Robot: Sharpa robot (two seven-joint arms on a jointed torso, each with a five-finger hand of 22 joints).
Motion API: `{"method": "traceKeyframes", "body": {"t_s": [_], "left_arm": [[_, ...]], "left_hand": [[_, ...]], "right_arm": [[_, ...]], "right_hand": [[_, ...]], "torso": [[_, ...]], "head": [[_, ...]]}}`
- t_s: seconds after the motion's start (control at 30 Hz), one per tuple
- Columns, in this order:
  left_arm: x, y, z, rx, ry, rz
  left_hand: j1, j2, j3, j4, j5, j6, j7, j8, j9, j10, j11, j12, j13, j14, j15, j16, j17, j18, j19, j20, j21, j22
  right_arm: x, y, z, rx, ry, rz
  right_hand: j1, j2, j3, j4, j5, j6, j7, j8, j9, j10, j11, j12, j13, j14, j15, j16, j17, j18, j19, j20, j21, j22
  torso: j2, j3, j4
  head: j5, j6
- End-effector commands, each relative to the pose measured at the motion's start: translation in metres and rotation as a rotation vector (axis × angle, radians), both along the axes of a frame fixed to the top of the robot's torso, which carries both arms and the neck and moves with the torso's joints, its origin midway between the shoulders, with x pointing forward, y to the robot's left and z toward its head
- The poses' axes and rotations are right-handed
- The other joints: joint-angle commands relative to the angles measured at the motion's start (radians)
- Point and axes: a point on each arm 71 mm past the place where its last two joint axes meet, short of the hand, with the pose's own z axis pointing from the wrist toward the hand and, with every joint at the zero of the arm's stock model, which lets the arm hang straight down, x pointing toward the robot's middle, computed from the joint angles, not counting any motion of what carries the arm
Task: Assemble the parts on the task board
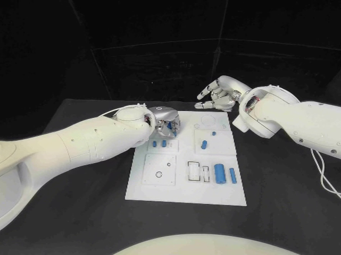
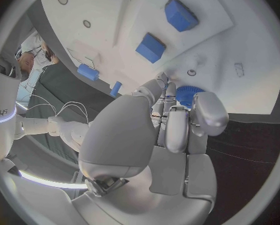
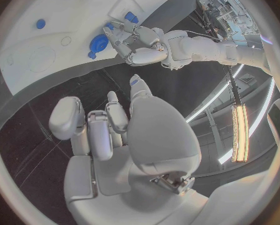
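The left hand (image 1: 164, 123) hangs over the far left corner of the white board (image 1: 187, 191), fingers curled inward and downward. In the left wrist view its fingertips (image 2: 205, 112) close around a small blue part (image 2: 187, 93), pinched between the thumb and the fingers just above the board's surface (whether the part touches the board cannot be told). The left arm (image 1: 71, 146) reaches in across the near left side of the black table (image 1: 78, 212), its wrist bent so the palm faces the board.

The right hand (image 1: 220, 93) sits beyond the board's far edge, off the plate and over the bare table. Its fingers are apart, loosely bent, and hold nothing; the right wrist view shows the same hand (image 3: 109, 130) with its fingers separated and empty. The right arm (image 1: 300, 125) angles in from the board's right side, the wrist raised.

On the board, two small blue blocks (image 1: 159, 143) lie side by side just nearer than the left hand. A short blue pin (image 1: 205, 144) lies toward the middle of the board's far half, with a tiny blue piece (image 1: 213, 133) just beyond it. Near the board's right edge, in the near half, two blue cylinders (image 1: 225, 173) lie side by side, the left one thicker.
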Motion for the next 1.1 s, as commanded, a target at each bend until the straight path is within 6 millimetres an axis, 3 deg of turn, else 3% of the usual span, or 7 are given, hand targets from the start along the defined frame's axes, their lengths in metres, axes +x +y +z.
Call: {"method": "traceKeyframes", "body": {"t_s": [0.03,0.27,0.57,0.93,1.1], "left_arm": [[-0.001,0.002,0.011,-0.047,-0.025,0.012],[-0.003,0.02,0.026,-0.09,-0.024,0.038],[-0.002,0.054,0.027,-0.067,-0.005,0.093],[0.001,0.063,0.02,-0.04,0.026,0.108],[0.001,0.063,0.015,-0.035,0.038,0.107]], "left_hand": [[-0.012,-0.002,0.01,-0.001,0.001,0.007,-0.002,-0.003,0.0,0.008,-0.001,-0.006,-0.002,0.026,-0.005,0.003,-0.002,-0.015,0.002,-0.002,0.006,0.002],[-0.026,-0.01,0.026,-0.007,0.001,0.013,-0.003,-0.006,-0.001,0.015,-0.002,-0.013,-0.001,0.025,-0.005,0.004,-0.005,-0.016,0.002,-0.002,0.01,0.007],[-0.036,-0.016,0.031,-0.008,0.001,0.018,-0.004,-0.007,-0.001,0.02,-0.003,-0.016,0.0,0.025,-0.006,0.004,-0.006,-0.016,0.003,-0.002,0.012,0.01],[-0.043,-0.019,0.034,-0.008,0.001,0.021,-0.005,-0.007,-0.001,0.023,-0.004,-0.018,0.0,0.025,-0.006,0.004,-0.009,-0.016,0.002,-0.002,0.012,0.011],[-0.046,-0.021,0.035,-0.008,0.001,0.021,-0.005,-0.008,-0.001,0.023,-0.004,-0.019,0.0,0.024,-0.006,0.003,-0.01,-0.016,0.002,-0.002,0.011,0.011]], "right_arm": [[0.0,-0.001,0.001,0.0,-0.001,0.003],[0.0,-0.003,0.001,-0.001,-0.001,-0.001],[0.0,-0.006,0.001,-0.003,0.0,-0.006],[0.001,-0.004,0.001,-0.003,0.001,-0.002],[0.001,-0.004,0.001,-0.002,0.0,-0.001]], "right_hand": [[0.0,0.011,-0.006,0.001,0.005,-0.004,0.0,0.007,-0.001,-0.006,-0.003,-0.002,0.0,0.067,-0.007,-0.005,0.092,0.016,-0.004,-0.001,-0.003,0.0],[0.0,0.011,-0.006,0.001,0.005,-0.004,0.0,0.007,-0.001,-0.006,-0.003,-0.002,0.0,0.067,-0.007,-0.005,0.092,0.016,-0.004,-0.001,-0.003,0.0],[0.0,0.011,-0.006,0.001,0.005,-0.004,0.0,0.007,-0.001,-0.006,-0.003,-0.002,0.0,0.067,-0.007,-0.005,0.092,0.016,-0.004,-0.001,-0.003,0.0],[0.0,0.011,-0.006,0.001,0.005,-0.004,0.0,0.007,-0.001,-0.006,-0.003,-0.002,0.0,0.067,-0.007,-0.005,0.092,0.016,-0.004,-0.001,-0.003,0.0],[0.0,0.011,-0.006,0.001,0.005,-0.004,0.0,0.007,-0.001,-0.006,-0.003,-0.002,0.0,0.067,-0.007,-0.005,0.092,0.016,-0.004,-0.001,-0.003,0.0]], "torso": [[-0.001,0.0001,0.0024],[0.0,0.0002,0.0018],[0.001,-0.0011,0.0006],[0.001,0.0,-0.0046],[0.001,0.0,-0.0023]], "head": [[0.002,0.001],[0.008,0.001],[0.011,0.002],[0.019,0.001],[0.017,-0.001]]}}
